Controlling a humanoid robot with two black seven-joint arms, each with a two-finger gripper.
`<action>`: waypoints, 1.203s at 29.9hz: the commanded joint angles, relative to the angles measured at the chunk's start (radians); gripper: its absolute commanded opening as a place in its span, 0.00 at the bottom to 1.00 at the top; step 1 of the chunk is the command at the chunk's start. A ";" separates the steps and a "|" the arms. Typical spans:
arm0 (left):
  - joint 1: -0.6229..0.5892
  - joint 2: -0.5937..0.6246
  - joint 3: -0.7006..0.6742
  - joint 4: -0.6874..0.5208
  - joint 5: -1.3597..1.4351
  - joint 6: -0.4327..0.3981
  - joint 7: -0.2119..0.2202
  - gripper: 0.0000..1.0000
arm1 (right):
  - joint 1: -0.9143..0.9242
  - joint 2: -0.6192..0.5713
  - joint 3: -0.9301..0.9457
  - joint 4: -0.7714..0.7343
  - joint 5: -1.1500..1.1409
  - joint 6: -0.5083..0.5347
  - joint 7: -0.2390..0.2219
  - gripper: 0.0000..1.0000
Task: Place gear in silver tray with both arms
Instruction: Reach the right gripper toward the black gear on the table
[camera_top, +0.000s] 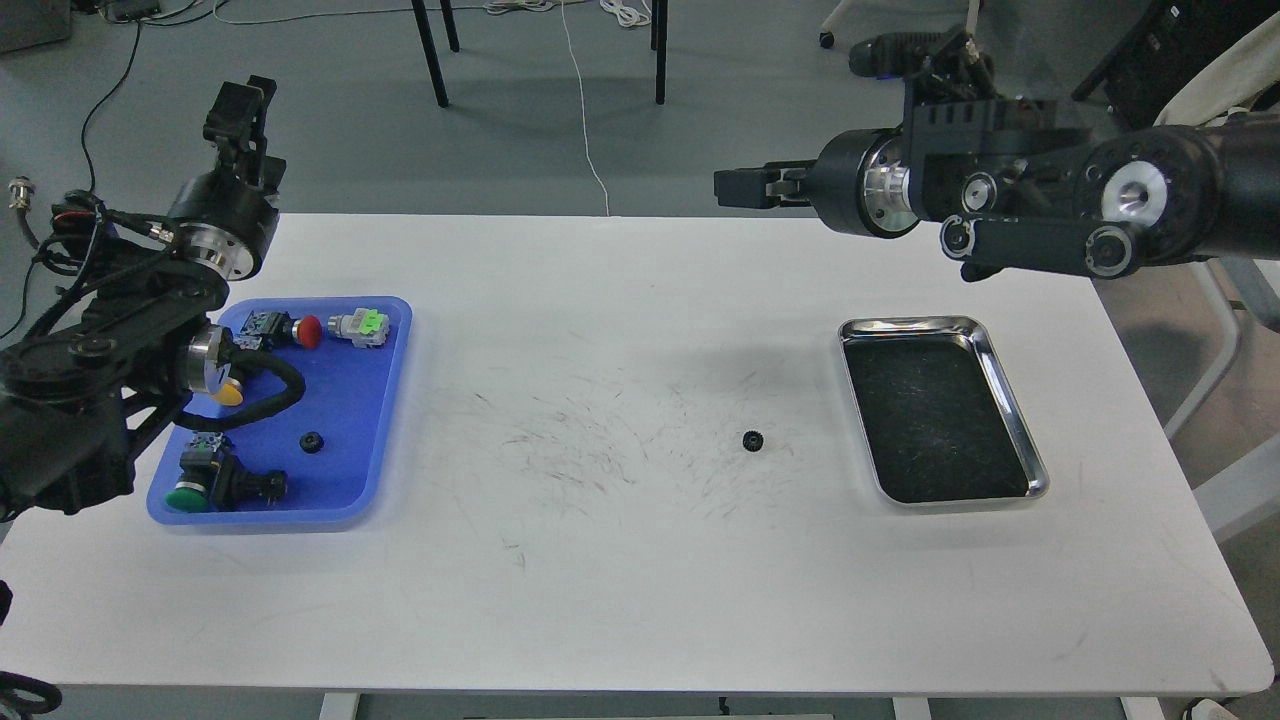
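Meanwhile: Gear Lies Loose on the Table, Both Grippers Aloft

Right now the small black gear rests on the scuffed white table, well below and apart from either gripper, and just left of the silver tray, not touching it. The tray's dark floor holds nothing. The right gripper points leftward above the table's far edge, well up from the gear; whether its fingers are parted or closed cannot be told. The left gripper stands raised beyond the far left corner, above the blue tray, its finger state likewise unreadable. A second black gear lies in that blue tray among push buttons.
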 joint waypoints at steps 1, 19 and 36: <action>0.012 0.013 -0.008 0.001 -0.007 -0.033 0.000 0.98 | 0.012 0.036 -0.040 0.012 -0.090 0.000 0.034 0.96; 0.016 0.014 -0.058 0.046 -0.245 -0.363 0.000 0.98 | -0.019 0.114 -0.202 0.010 -0.457 0.002 0.235 0.96; 0.024 -0.009 -0.063 0.055 -0.271 -0.360 0.000 0.98 | -0.170 0.186 -0.279 -0.095 -0.541 -0.007 0.329 0.87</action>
